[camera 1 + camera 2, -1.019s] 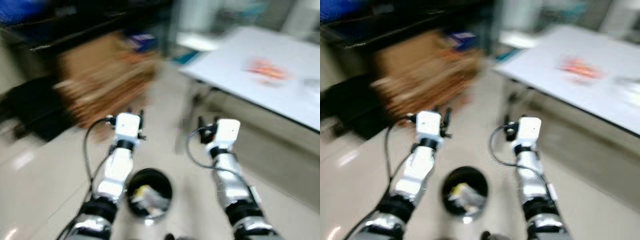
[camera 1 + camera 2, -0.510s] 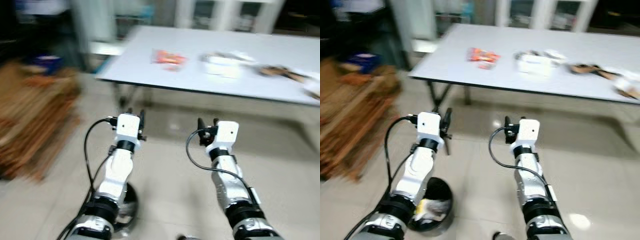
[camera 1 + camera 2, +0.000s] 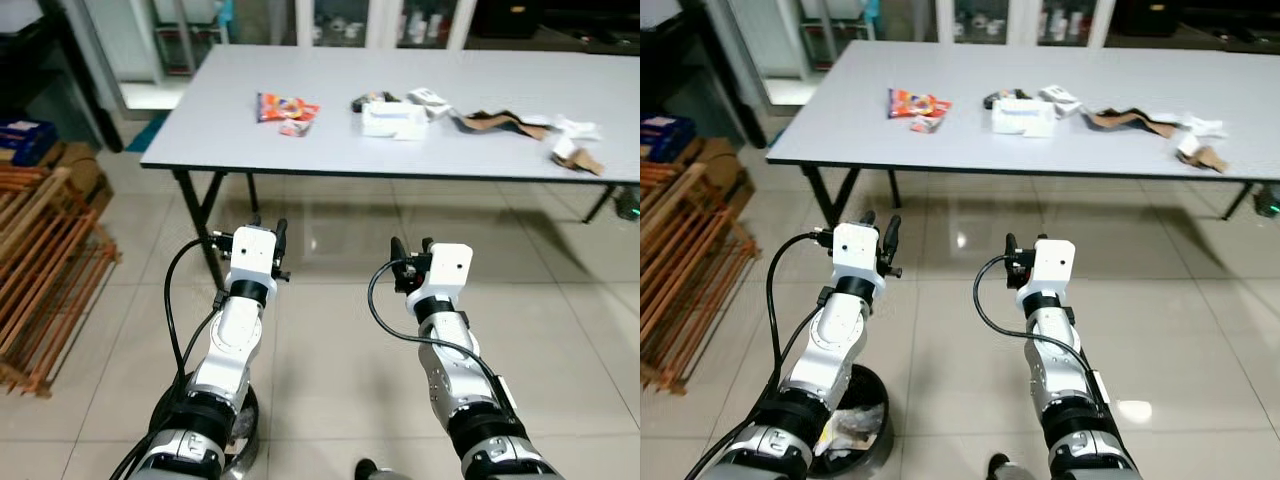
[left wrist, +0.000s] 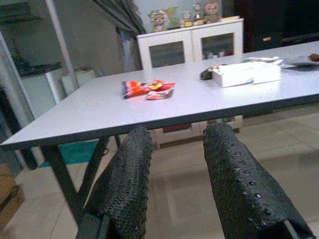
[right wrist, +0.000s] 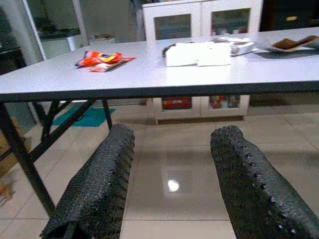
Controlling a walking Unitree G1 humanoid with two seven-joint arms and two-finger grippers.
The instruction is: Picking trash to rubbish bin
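table now square ahead

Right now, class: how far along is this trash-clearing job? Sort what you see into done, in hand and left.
Done: some trash already lies in the bin by the robot's feet. In hand: nothing; the left gripper and right gripper are open and empty, facing the table. Left: the red wrapper, white box and brown scraps on it.

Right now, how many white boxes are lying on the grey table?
1. The white box lies near the middle of the table, right of the red wrapper. Others may be hidden among the litter.
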